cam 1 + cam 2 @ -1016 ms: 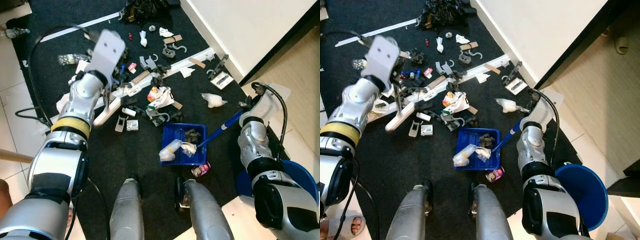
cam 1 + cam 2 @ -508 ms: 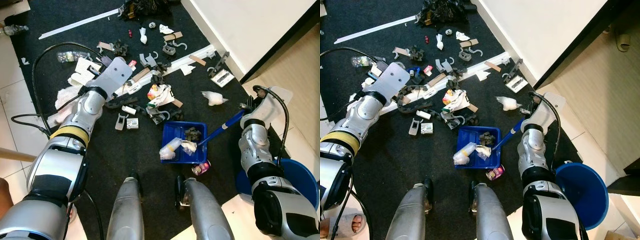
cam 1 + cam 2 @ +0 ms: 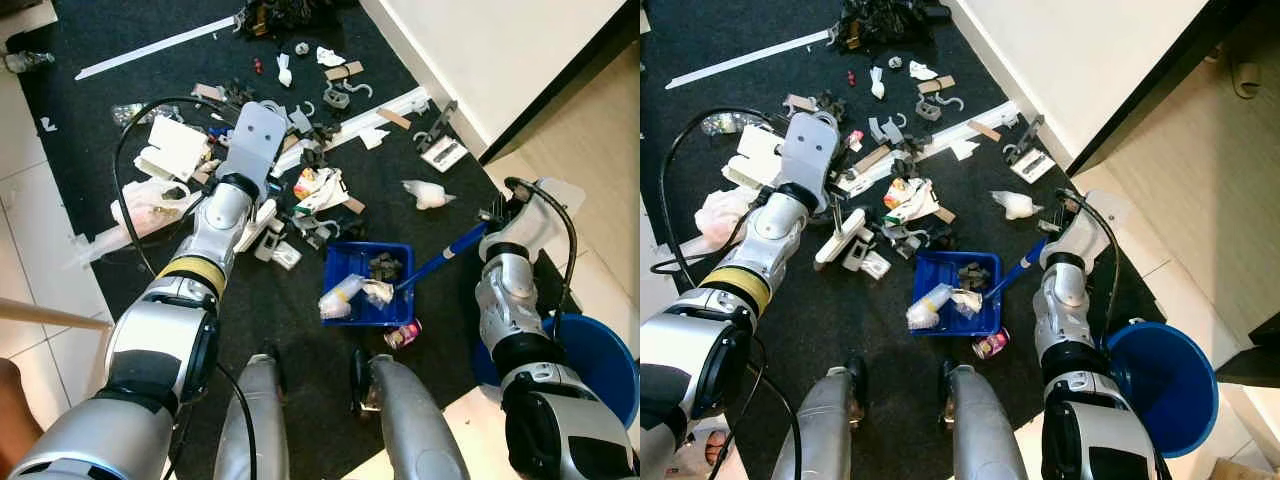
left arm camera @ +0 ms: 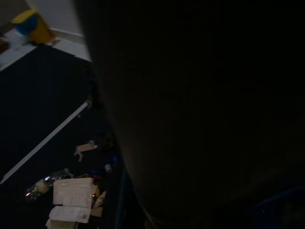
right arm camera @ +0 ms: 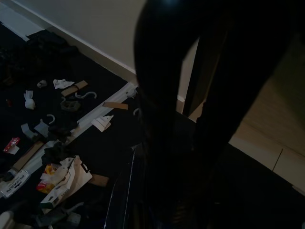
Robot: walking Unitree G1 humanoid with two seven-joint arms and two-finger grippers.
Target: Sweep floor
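Observation:
My left gripper (image 3: pixel 262 205) reaches over the black mat, shut on a white hand brush (image 3: pixel 840 238) whose head rests on the mat among small scraps. Just right of the brush lies a blue dustpan (image 3: pixel 340 262) holding a plastic bottle (image 3: pixel 338 298), crumpled paper and dark bits. Its blue handle (image 3: pixel 445 255) runs up to my right gripper (image 3: pixel 497 212), which is shut on the handle's end. The handle (image 5: pixel 121 191) is a faint blue edge between dark fingers in the right wrist view. Litter (image 3: pixel 318 190) lies thick beyond the pan.
A drink can (image 3: pixel 402 337) lies by the pan's near corner. A blue bucket (image 3: pixel 605 355) stands at my right side. White strips (image 3: pixel 160 45), papers (image 3: pixel 178 148) and a plastic bag (image 3: pixel 150 208) lie on the mat. The white wall (image 3: pixel 500 50) borders the mat's right. My legs (image 3: pixel 255 420) are below.
My left arm has swept the brush rightwards across the mat, pushing small scraps close to the dustpan. The right arm and the dustpan have stayed put.

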